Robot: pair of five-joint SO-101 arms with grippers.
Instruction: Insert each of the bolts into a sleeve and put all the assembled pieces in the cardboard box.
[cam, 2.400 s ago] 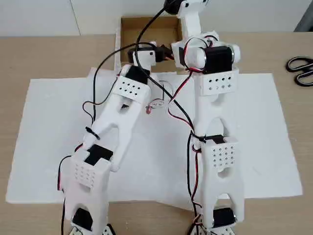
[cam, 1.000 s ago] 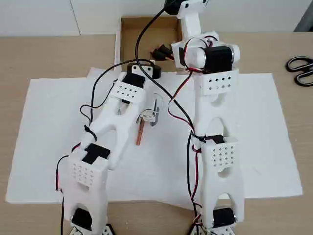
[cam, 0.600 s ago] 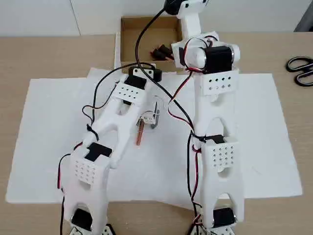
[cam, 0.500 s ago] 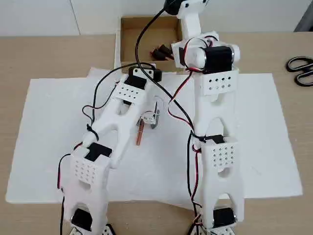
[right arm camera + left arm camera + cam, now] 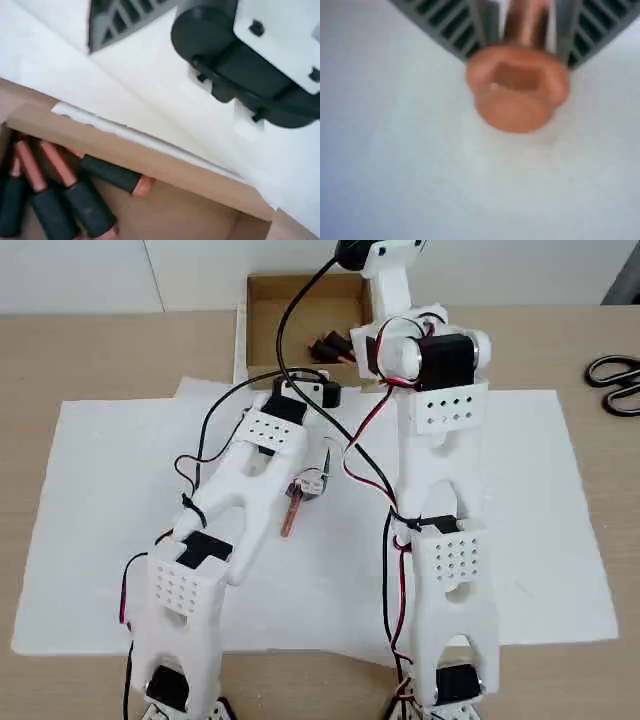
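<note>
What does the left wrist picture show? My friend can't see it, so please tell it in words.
A copper-coloured bolt sits very close to the camera, head first, its shaft gripped between the ribbed grey fingers of the left gripper. Behind it lies a plain white sheet.

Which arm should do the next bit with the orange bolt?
Left. The left gripper is shut on the bolt over the white paper. The right arm is up by the cardboard box, away from the bolt.
</note>
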